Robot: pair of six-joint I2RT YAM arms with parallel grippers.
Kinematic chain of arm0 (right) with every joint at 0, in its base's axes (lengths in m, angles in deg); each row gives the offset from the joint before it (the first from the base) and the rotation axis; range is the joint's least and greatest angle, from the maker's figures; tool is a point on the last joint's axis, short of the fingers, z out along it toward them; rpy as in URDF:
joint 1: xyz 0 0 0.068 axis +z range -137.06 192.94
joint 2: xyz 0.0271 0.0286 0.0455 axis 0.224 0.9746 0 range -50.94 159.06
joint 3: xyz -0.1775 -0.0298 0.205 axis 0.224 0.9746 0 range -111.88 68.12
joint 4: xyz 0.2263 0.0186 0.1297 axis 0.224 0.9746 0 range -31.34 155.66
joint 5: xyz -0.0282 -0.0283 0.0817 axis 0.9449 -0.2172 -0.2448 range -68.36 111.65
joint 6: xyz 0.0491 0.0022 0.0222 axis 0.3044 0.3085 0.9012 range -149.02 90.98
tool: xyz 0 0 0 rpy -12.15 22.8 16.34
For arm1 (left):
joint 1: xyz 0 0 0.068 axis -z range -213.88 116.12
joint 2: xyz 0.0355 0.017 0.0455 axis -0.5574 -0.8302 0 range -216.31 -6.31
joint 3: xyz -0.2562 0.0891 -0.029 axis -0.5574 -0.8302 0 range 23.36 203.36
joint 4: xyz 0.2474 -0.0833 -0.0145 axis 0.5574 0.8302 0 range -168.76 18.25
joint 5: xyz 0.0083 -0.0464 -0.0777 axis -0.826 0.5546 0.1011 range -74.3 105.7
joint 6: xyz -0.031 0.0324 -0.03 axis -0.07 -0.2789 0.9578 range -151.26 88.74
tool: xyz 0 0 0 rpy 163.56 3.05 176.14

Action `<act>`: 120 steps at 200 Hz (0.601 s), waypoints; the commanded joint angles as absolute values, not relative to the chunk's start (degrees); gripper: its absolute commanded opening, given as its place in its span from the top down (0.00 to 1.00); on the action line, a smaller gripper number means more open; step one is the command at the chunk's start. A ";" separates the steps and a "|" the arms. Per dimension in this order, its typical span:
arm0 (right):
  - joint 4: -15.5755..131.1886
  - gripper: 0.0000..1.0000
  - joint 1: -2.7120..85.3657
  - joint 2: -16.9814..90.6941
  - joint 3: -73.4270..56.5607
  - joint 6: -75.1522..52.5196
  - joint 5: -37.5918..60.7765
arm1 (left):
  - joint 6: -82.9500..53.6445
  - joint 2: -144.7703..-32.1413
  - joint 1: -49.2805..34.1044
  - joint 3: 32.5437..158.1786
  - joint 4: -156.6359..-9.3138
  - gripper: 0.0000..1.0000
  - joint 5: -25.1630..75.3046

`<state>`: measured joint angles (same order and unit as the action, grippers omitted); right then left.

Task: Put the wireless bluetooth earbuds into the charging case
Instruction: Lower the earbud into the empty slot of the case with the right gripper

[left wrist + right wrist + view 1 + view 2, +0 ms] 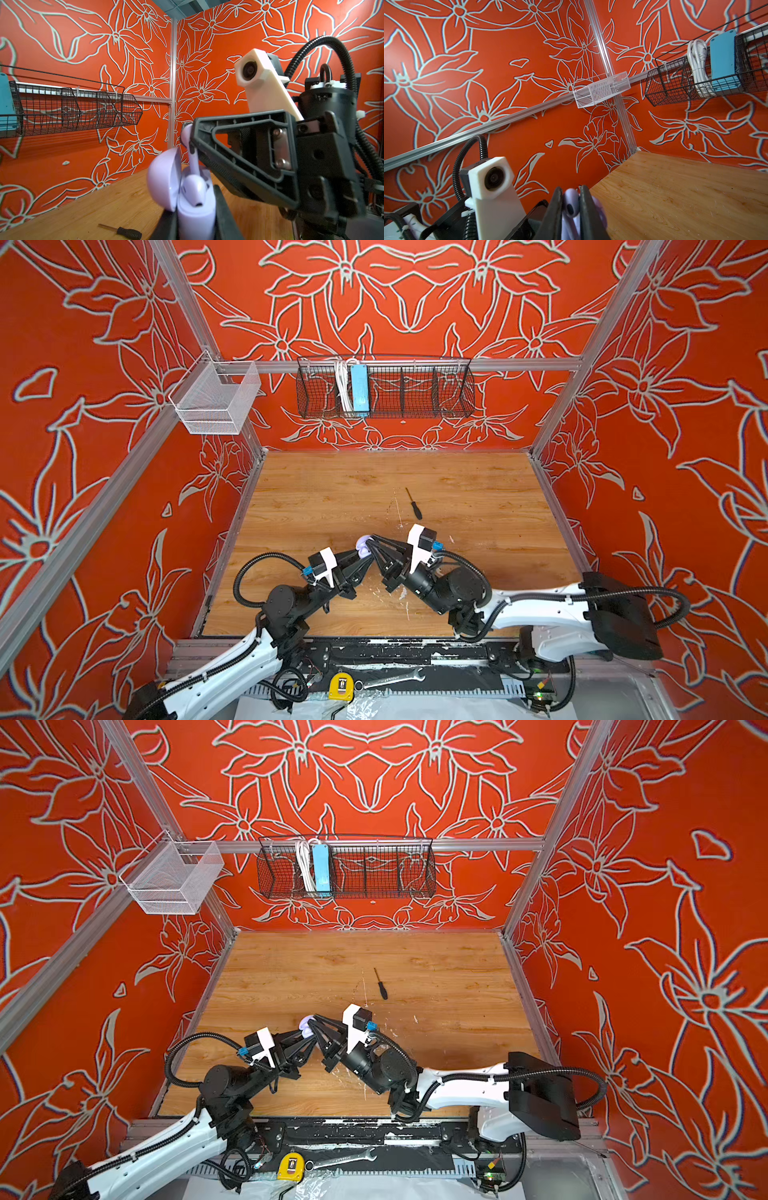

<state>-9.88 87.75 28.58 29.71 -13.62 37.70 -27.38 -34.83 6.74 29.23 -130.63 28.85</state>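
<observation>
My left gripper (193,205) is shut on the body of the lavender charging case (196,220), held above the table with its lid (164,178) swung open. One lavender earbud (194,191) sits in the case with its head showing. A second lavender earbud (571,202) is pinched by its head in my right gripper (571,188), which is shut on it. This earbud (188,135) hangs stem-down, the stem reaching the case's opening behind the seated one. In both top views the two grippers (360,558) (316,1023) meet at the case (363,547) (306,1028).
A black screwdriver (414,504) (380,984) lies on the wooden table beyond the grippers. A black wire basket (386,387) and a white mesh basket (216,398) hang on the walls. A yellow tape measure (340,686) and a wrench (390,678) lie at the front rail.
</observation>
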 commanded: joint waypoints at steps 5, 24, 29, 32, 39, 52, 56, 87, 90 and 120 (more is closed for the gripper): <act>-13.35 0.88 87.50 29.41 31.48 -13.56 39.27 | -27.48 -34.11 7.08 29.43 -132.42 1.00 29.33; -14.07 0.88 87.52 29.30 32.52 -13.15 39.53 | -27.48 -34.17 7.08 29.43 -132.40 1.00 29.34; -14.12 0.88 87.50 29.15 32.69 -13.07 39.56 | -27.48 -34.10 7.08 29.43 -132.45 1.00 29.33; -14.12 0.88 87.54 29.13 32.85 -13.03 39.57 | -27.48 -34.10 7.08 29.43 -132.46 1.00 29.32; -14.12 0.88 87.49 29.04 33.16 -12.93 39.66 | -27.48 -34.05 7.08 29.43 -132.43 1.00 29.25; -14.04 0.88 87.49 28.97 33.53 -12.55 39.84 | -27.48 -33.92 7.08 29.35 -132.41 1.00 29.28; -14.03 0.88 87.48 29.03 33.53 -12.42 39.77 | -27.48 -33.92 7.08 29.34 -132.45 1.00 29.27; -14.03 0.89 87.54 29.56 34.17 -10.47 38.24 | -27.50 -33.96 7.08 29.33 -132.31 1.00 29.06; -14.11 0.89 87.48 29.73 34.18 -10.21 38.11 | -27.52 -33.93 7.08 29.34 -132.32 1.00 29.05; -15.60 0.90 87.54 30.60 34.72 -7.79 36.02 | -27.57 -33.89 7.08 29.34 -132.28 1.00 28.87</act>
